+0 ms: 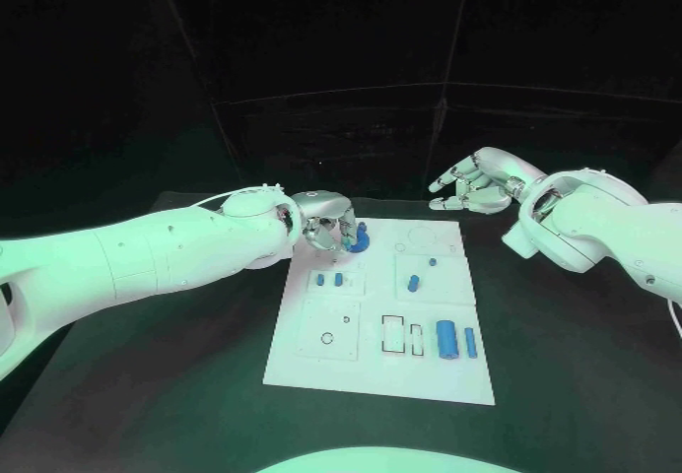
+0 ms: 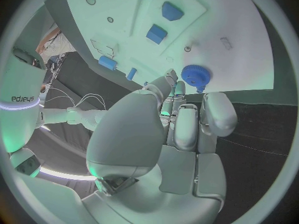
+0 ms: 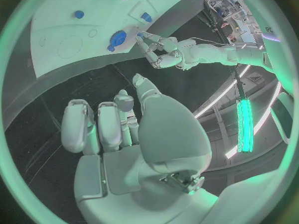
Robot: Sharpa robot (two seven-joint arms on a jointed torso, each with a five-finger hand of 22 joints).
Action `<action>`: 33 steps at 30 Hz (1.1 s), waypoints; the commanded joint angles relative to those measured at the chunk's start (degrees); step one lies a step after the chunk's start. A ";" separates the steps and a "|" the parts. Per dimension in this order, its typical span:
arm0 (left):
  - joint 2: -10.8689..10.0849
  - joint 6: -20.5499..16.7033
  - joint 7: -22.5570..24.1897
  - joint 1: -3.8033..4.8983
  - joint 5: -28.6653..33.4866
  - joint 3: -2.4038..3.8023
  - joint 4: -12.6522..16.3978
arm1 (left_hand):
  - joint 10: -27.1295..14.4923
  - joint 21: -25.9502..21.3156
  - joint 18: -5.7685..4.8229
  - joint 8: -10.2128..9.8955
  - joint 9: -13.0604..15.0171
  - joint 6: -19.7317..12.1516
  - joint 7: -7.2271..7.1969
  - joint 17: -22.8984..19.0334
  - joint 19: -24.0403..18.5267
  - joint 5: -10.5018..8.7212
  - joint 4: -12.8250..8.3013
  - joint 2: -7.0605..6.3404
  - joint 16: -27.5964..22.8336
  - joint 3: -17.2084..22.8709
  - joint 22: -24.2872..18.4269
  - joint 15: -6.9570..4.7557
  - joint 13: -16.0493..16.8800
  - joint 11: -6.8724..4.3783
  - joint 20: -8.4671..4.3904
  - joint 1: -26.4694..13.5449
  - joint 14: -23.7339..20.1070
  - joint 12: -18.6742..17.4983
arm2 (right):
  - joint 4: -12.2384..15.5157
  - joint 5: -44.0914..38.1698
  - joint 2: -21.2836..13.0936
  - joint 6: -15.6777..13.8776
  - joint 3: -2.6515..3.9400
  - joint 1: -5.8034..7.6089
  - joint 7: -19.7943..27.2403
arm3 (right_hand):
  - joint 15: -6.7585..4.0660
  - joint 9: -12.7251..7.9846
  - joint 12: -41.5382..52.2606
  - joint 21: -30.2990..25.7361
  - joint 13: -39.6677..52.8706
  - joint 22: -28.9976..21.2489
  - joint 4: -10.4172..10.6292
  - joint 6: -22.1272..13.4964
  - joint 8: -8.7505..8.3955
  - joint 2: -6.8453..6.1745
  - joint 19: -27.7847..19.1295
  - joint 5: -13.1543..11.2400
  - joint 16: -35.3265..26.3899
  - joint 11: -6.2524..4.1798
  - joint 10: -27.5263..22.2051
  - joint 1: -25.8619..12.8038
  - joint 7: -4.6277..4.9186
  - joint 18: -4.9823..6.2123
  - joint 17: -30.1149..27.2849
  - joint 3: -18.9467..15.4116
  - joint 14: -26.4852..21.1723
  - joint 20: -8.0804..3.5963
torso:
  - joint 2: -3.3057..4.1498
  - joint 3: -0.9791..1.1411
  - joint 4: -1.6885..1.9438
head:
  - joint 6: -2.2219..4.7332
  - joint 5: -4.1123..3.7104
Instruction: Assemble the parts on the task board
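Blue parts lie on white task board.

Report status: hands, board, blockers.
Left hand over the task board's far left corner, fingertips beside the blue gear, contact unclear. Right hand off the board, holds nothing. Nothing in the way.

Looks like a robotics lab or test cell. Black worktop carrying a white task board with outlined recesses and small blue parts, laid out as a bench test. Dark curtained backdrop behind, seams visible. Glowing green light strip off to one side, with cluttered equipment shelves near it. Loose cables trailing beside the worktop.
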 commanded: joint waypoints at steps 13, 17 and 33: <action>-1.57 3.80 -1.14 -0.38 1.93 -0.02 -0.85 | 0.44 0.28 -0.92 -0.62 -0.06 0.25 0.09 -0.40 0.15 0.15 0.13 -0.81 0.32 0.76 0.13 -0.12 -0.02 0.18 0.18 -2.00 0.78 -0.86 | 0.07 -0.11 -0.14 -0.23 0.03 0.12 0.35 | -0.31 -0.06 -0.02 -0.21 0.00 -0.05 0.10 0.25 0.16 0.34 -0.38 0.24 -0.33 0.07 -0.15 0.20 0.19 0.48 0.05 0.19 1.22 0.02 | 0.06 -0.02 -0.18 | 0.00 0.10; -1.35 4.42 -1.31 -0.59 1.96 -0.04 -1.48 | 0.42 0.27 -0.91 -0.66 -0.07 0.22 0.10 -0.39 0.15 0.14 0.12 -0.84 0.33 0.79 0.14 -0.11 -0.03 0.18 0.19 -2.07 0.78 -0.92 | 0.09 -0.11 -0.15 -0.22 0.03 0.12 0.34 | -0.31 -0.06 -0.02 -0.21 0.00 -0.05 0.10 0.25 0.16 0.34 -0.38 0.24 -0.33 0.07 -0.15 0.20 0.19 0.48 0.05 0.19 1.22 0.02 | 0.08 -0.02 -0.22 | -0.06 0.05; -0.31 6.10 -1.44 -1.05 1.98 -0.34 -3.07 | 0.40 0.22 -0.90 -0.72 -0.08 0.19 0.09 -0.46 0.12 0.14 0.08 -0.88 0.31 0.88 0.10 -0.10 -0.03 0.19 0.19 -2.11 0.76 -0.99 | 0.15 -0.11 -0.09 -0.22 0.03 0.12 0.31 | -0.31 -0.06 -0.02 -0.21 0.00 -0.05 0.10 0.25 0.16 0.34 -0.38 0.24 -0.33 0.07 -0.15 0.20 0.19 0.48 0.05 0.19 1.22 0.02 | 0.08 -0.03 -0.17 | -0.23 0.03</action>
